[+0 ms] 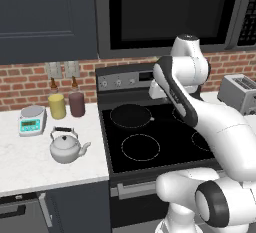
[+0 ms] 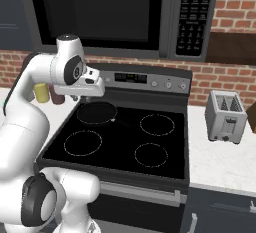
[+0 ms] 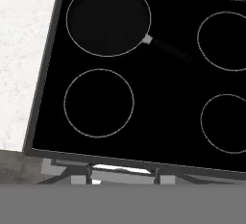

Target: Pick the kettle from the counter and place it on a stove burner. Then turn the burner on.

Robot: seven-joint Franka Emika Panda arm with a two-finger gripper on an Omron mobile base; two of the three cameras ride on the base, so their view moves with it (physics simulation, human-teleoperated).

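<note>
In the left base view the white arm (image 1: 220, 132) rises from the lower right of the frame, bends at a raised elbow near the upper middle, and reaches back down toward the rear of the cooktop (image 1: 165, 149). In the right base view the same arm climbs along the left edge, and its hand juts rightward at the middle left of the frame, above the round black pan (image 2: 96, 112). The pincer (image 2: 85, 97) hangs under that hand, facing down at the glass; whether its fingers are spread or together cannot be told from these views.

The kettle (image 1: 65, 146) sits upright on the white counter (image 1: 30, 164) at the left middle of the left base view, well apart from the arm, spout toward the cooktop, black handle arched above its lid. Behind it stand a small scale (image 1: 32, 119), a yellow jar (image 1: 57, 106) and a dark red jar (image 1: 76, 103), against the brick wall.

The hand view looks down on the black glass: the pan (image 3: 107, 18) at upper left, its handle running right, a bare ring below it, and two rings cut by the right edge. The stove burner (image 2: 151, 155), the lower right ring in the right base view, is bare. A toaster (image 2: 226, 116) stands on the counter right of the cooktop.
</note>
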